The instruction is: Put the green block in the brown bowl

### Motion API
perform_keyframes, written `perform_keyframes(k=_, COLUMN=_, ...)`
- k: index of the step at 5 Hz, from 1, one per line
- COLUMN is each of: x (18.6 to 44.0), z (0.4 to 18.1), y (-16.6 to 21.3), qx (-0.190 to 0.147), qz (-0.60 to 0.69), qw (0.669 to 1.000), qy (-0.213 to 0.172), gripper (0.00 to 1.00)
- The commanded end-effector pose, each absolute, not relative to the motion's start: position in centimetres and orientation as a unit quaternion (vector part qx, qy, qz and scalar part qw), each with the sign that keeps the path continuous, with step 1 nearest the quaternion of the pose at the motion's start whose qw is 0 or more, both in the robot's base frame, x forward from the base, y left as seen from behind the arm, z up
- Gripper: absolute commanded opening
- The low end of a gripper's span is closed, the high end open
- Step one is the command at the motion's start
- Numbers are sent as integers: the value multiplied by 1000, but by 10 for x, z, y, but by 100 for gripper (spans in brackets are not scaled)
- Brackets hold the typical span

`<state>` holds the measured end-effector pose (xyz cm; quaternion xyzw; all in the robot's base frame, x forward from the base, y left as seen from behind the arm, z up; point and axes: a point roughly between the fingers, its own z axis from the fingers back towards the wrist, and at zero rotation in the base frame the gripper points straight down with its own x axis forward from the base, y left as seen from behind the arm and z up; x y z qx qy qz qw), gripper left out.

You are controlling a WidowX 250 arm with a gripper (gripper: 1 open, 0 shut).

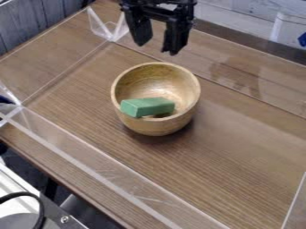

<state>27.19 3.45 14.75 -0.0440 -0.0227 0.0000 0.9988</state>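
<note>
Camera view: one bench, wood-topped, carrying one bowl; one claw over it.
Block count: one green block.
Bowl count: one brown bowl, holding the single block.
Finger count: two dark fingertips visible on the claw.
Cable count: one black cable, looping at the lower-left corner of the view, off the bench.
Block appearance: solid green, matte, plain; an elongated bar with straight edges, its top face lighter than its near side.
Bowl appearance: round, light brown, thick-walled, with a paler inside.
Block position: inside the brown bowl, propped up with its left end at the rim, toward the side of the bowl facing the bench's lower-left edge; lying lengthwise roughly across the view.
Block relative to claw: lower in the view than the claw and apart from it; no contact between the two. The claw appears beyond the bowl's far rim, toward the bench's far edge.
Bowl position: standing upright on the bench, inward from its lower-left edge.
Claw condition: spread, a plain gap between the fingertips, nothing pinched; fingers pointing down.
Claw clarity: upper part cut off by the top of the view; height above the bench cannot be told.
</note>
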Motion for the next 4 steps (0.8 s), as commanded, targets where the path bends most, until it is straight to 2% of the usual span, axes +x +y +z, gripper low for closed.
perform_keyframes(k=1, x=274, z=163, y=33, qx=-40, qz=-12, qw=998, qy=-54, gripper=100)
perform_keyframes(k=4, x=275, z=156, y=34, qx=-41, qz=-18, qw=998, qy=-53, gripper=100)
